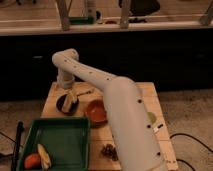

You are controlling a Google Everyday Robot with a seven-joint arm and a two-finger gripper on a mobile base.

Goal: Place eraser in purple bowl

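Note:
The purple bowl [63, 104] sits dark and round at the left of the wooden table [145, 100]. My gripper [69, 95] hangs at the end of the white arm [95, 77], directly over the bowl and close to its rim. The eraser [72, 97], a pale cream block, shows at the gripper's tip against the bowl's inside. I cannot tell whether it is held or resting in the bowl.
An orange bowl [96, 111] stands just right of the purple bowl. A green tray [57, 140] at the front left holds an orange fruit [31, 160] and a pale yellow ridged piece [44, 156]. A dark clump [109, 150] lies near the table's front. A thin utensil [85, 92] lies behind the bowls.

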